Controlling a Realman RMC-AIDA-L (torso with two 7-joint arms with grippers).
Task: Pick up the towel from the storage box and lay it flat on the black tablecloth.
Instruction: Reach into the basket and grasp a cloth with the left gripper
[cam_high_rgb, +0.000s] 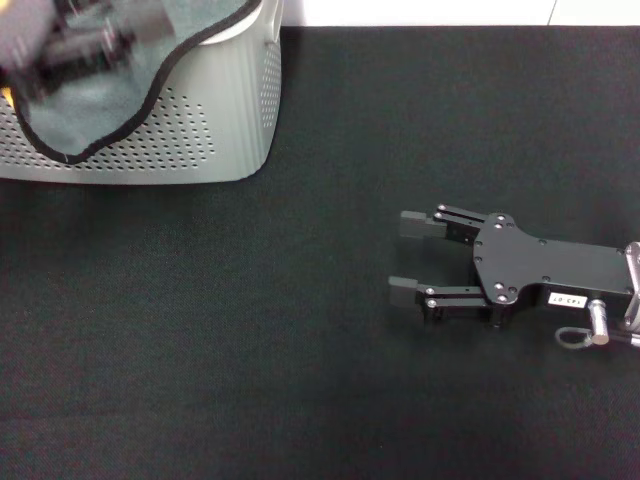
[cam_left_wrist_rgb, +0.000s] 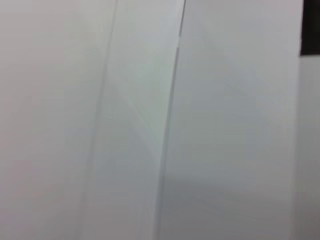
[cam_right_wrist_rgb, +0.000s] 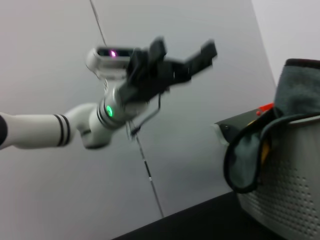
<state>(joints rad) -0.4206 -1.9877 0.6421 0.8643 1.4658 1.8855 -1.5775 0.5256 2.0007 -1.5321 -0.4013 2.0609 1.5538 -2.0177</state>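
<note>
The grey-green towel (cam_high_rgb: 105, 105) with black edging hangs over the front rim of the light grey storage box (cam_high_rgb: 240, 120) at the far left. In the right wrist view the towel (cam_right_wrist_rgb: 299, 90) drapes over the box (cam_right_wrist_rgb: 292, 190) and a strip of its orange side shows. My left gripper (cam_high_rgb: 90, 45) is blurred above the box. In the right wrist view it (cam_right_wrist_rgb: 187, 54) is open and empty in the air, apart from the towel. My right gripper (cam_high_rgb: 405, 257) is open and empty above the black tablecloth (cam_high_rgb: 300, 350) at the right.
The tablecloth covers the whole table in front of and to the right of the box. A pale wall fills the left wrist view. A dark object with a red part (cam_right_wrist_rgb: 250, 117) sits in the box behind the towel.
</note>
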